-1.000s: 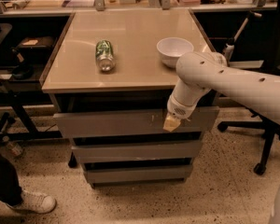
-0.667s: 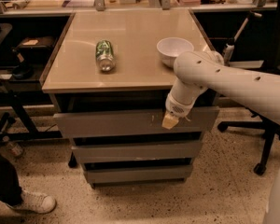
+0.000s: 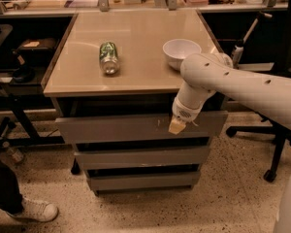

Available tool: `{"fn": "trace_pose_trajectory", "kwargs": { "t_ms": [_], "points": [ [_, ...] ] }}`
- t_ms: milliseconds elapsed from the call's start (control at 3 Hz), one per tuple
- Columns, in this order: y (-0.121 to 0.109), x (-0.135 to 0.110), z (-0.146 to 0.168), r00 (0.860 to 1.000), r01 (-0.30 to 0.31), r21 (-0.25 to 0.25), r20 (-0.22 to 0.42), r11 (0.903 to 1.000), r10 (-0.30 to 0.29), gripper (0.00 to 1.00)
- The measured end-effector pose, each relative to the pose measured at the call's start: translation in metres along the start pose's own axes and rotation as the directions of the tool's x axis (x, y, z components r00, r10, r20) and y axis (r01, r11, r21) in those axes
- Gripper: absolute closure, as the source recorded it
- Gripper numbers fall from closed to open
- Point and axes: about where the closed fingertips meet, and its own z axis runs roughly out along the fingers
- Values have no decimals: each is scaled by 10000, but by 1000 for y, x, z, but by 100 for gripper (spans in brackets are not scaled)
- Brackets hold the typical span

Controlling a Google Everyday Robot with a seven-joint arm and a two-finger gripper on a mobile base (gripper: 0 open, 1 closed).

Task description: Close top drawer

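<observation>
"Where is the top drawer [image 3: 111, 129] right now?"

"Directly under the table [image 3: 136, 28]. It is the widest of the three grey fronts. It stands forward of the table's front edge, and there is a dark gap between the drawer and the tabletop, so I'd say it is not yet shut."

"And the gripper?"

"The gripper [image 3: 177, 125] is just below the table's front edge, toward the right corner as the camera sees it. Its pale tip is against the drawer front, beside the small scratch marks. I cannot tell whether it is clenched or released, and I see nothing grasped in it."

"So what's done and what's left?"

"Contact for the push looks made. What's left is pushing the front back under the table, by the look of it the last part of its travel."

"Is anything in the way?"

"No. A can [image 3: 108, 57] and a bowl [image 3: 181, 51] sit on the table, well apart from the drawer's path. The lower drawers [image 3: 140, 158] sit further back under the table."
</observation>
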Motion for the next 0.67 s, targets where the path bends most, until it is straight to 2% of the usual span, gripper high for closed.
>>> {"fn": "trace_pose_trajectory", "kwargs": {
  "t_ms": [667],
  "points": [
    [0,0,0,10000,0,-1,0,10000,0,12]
  ]
}}
